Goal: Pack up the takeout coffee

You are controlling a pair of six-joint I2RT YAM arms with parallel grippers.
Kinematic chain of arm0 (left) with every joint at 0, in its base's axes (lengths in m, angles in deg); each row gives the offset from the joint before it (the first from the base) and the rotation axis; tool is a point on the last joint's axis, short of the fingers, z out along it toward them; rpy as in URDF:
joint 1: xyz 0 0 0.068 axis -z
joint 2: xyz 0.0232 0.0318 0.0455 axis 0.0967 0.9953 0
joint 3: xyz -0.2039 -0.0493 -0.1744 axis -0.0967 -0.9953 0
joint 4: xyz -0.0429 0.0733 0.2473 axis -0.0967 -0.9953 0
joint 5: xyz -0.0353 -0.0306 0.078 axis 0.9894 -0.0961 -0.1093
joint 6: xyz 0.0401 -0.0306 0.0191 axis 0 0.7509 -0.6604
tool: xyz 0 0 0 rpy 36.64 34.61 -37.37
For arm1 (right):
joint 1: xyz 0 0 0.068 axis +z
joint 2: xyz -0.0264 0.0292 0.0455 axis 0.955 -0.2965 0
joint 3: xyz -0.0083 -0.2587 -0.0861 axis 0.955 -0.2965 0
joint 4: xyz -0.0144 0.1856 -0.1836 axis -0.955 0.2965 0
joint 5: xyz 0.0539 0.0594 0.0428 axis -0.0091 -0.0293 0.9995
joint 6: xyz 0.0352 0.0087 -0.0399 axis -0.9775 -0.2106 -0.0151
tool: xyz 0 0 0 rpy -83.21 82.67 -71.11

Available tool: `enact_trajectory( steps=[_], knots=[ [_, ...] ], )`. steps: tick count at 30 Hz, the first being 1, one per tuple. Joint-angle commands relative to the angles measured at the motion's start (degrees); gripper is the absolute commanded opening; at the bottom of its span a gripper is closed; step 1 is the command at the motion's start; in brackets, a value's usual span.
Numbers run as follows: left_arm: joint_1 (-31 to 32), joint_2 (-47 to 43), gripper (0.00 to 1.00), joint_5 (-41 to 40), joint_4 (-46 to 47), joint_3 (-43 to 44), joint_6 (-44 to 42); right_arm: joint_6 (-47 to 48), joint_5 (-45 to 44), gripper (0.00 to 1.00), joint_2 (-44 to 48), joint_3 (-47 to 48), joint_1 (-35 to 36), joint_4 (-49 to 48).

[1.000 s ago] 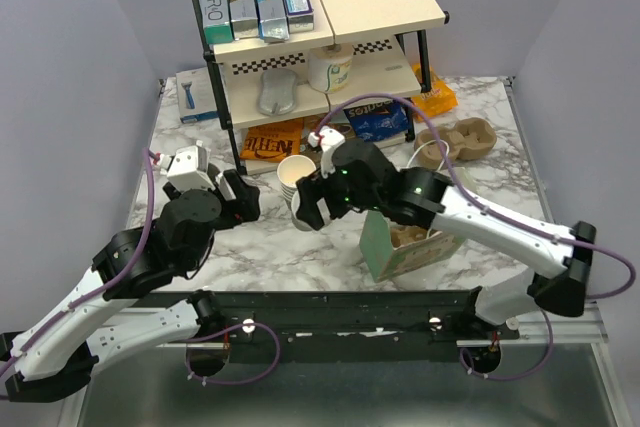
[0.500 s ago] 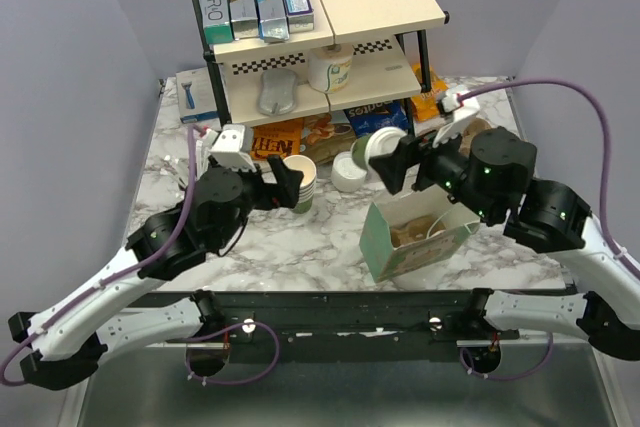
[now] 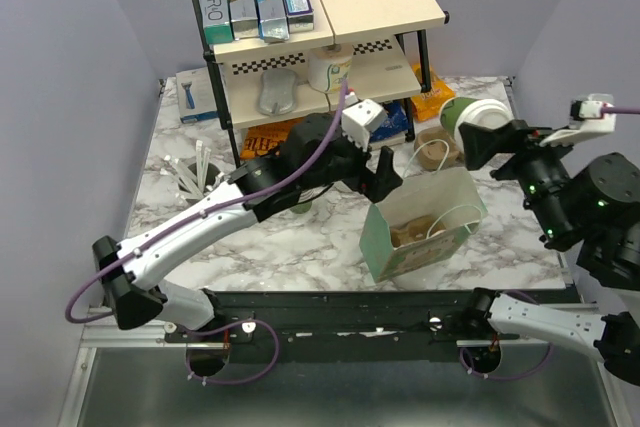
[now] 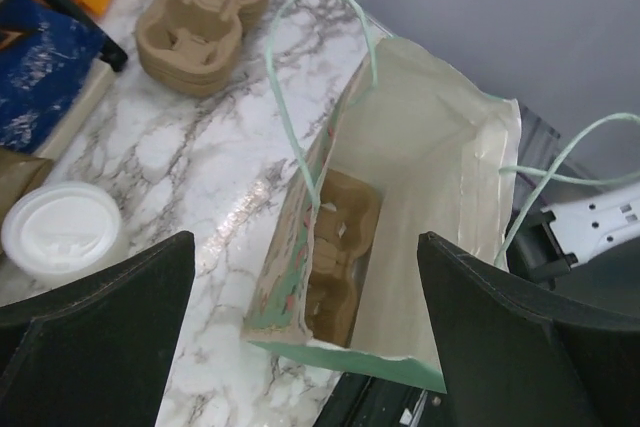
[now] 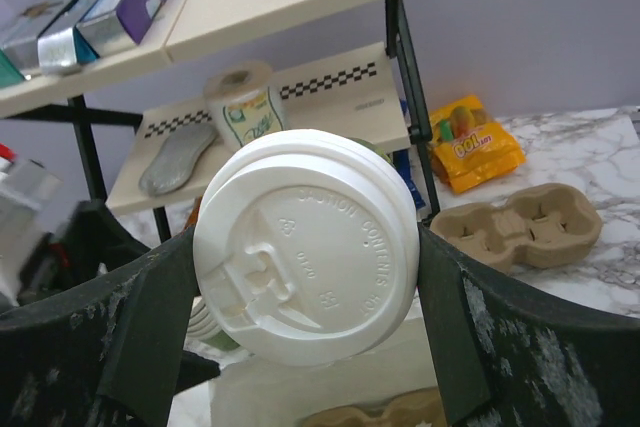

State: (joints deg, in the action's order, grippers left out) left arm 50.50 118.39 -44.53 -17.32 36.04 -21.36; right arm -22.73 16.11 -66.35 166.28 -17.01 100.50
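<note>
Pinching the takeout coffee (image 3: 468, 119) by its sides, the right pincer (image 3: 485, 137) holds it in the air up and to the right of the mint paper bag (image 3: 425, 232), well clear of the bag's mouth, as seen from overhead. The left pincer (image 3: 385, 175) is spread and empty, just beside the bag's left rim. Behind the bag, brown cup carriers (image 3: 435, 152) sit on the marble counter (image 3: 290, 247).

From the left wrist I look down into the bag (image 4: 420, 177) between two spread fingers (image 4: 90, 327). One carrier (image 4: 335, 257) lies in its bottom, and two thin handles arch over the mouth. Beyond the bag stands one stack of carriers (image 4: 205, 7); I cannot tell how many are nested. Left of the bag stands a short stack of white lids (image 4: 60, 232).

From the right wrist, the coffee's lid (image 5: 310, 272) fills the middle and faces the camera, a finger (image 5: 150, 337) on each side of it.

So I count one coffee in the grip, one stack of white lids on the counter, one bag, one carrier inside it and one stack outside. I'd judge the cup is mid-carry. The next move calls for bringing it over the bag's mouth, turning it lid-up and lowering it into a well of the carrier.
</note>
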Motion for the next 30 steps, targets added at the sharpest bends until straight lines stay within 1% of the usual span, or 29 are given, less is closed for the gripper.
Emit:
enact_trajectory(
  steps=[1,4,7,8,9,10,11,12,13,15,16,19,21,22,23,25,26,27,29,30],
  knots=[
    [-0.07,5.31,0.99,13.19,-1.2,4.78,-3.69,1.25,-6.24,0.66,1.69,-0.98,-0.2,-1.52],
    [-0.07,10.14,0.99,13.13,-3.3,8.21,-3.34,1.43,-5.9,0.66,3.18,-1.42,-0.2,-1.61],
    [-0.07,14.89,0.98,16.37,-5.33,11.46,-3.95,1.52,-5.81,0.66,3.98,-2.3,-0.29,-1.52],
    [0.02,15.77,0.94,17.51,-6.37,12.17,-4.56,1.95,-5.72,0.66,4.15,-2.39,-0.29,-1.44],
    [0.02,17.34,0.88,17.43,-6.91,12.88,-4.74,1.87,-5.11,0.66,4.33,-2.47,-0.2,-1.35],
    [0.02,18.14,0.65,17.17,-7.7,14.62,-5.18,1.7,-4.67,0.66,4.85,-2.65,-0.2,-1.35],
    [0.02,19.02,0.55,16.39,-9.53,15.6,-5.53,1.61,-4.14,0.66,5.21,-2.74,-0.29,-1.43],
    [0.02,20.16,0.48,16.29,-10.07,16.39,-6.4,1.52,-3.44,0.66,5.47,-2.91,-0.2,-1.43],
    [-0.06,20.43,0.34,16.38,-10.51,17.44,-6.67,1.52,-3.35,0.66,6.17,-3.0,-0.2,-1.52],
    [0.02,21.05,0.21,15.94,-11.13,17.98,-7.72,1.78,-3.95,0.67,6.61,-3.35,-0.29,-1.52],
    [0.02,21.05,0.13,15.5,-11.48,18.59,-8.17,1.7,-3.96,0.67,6.96,-3.35,-0.29,-1.61],
    [0.02,20.61,0.0,12.35,-12.45,19.21,-10.01,1.7,-2.82,0.67,8.02,-3.18,-0.29,-1.17],
    [-0.06,20.0,0.0,9.1,-12.89,19.56,-10.28,1.43,-1.86,0.67,8.64,-3.18,-0.29,-1.17],
    [-0.07,19.13,0.0,4.82,-13.15,19.91,-11.06,1.43,-1.42,0.67,8.81,-3.09,-0.2,-1.0],
    [0.02,18.6,0.0,2.43,-13.24,20.09,-11.42,1.43,-0.63,0.67,8.99,-3.09,-0.2,-0.82],
    [0.02,16.84,0.0,-3.36,-12.98,20.0,-12.56,1.43,4.02,0.67,9.69,-3.18,-0.2,-0.64],
    [-0.06,16.31,0.0,-4.88,-13.06,20.09,-13.43,0.82,5.87,0.67,9.87,-3.09,-0.2,-0.3],
    [-0.07,15.17,0.0,-5.59,-12.98,20.0,-13.79,0.73,9.63,0.67,10.04,-3.0,-0.2,0.06],
    [0.02,14.11,0.0,-5.77,-11.58,19.13,-13.54,0.12,13.07,0.67,10.57,-3.0,-0.2,0.85],
    [0.02,13.59,0.0,-5.25,-10.79,18.51,-13.27,0.03,16.22,0.67,10.92,-3.35,-0.2,0.94]
  ],
)
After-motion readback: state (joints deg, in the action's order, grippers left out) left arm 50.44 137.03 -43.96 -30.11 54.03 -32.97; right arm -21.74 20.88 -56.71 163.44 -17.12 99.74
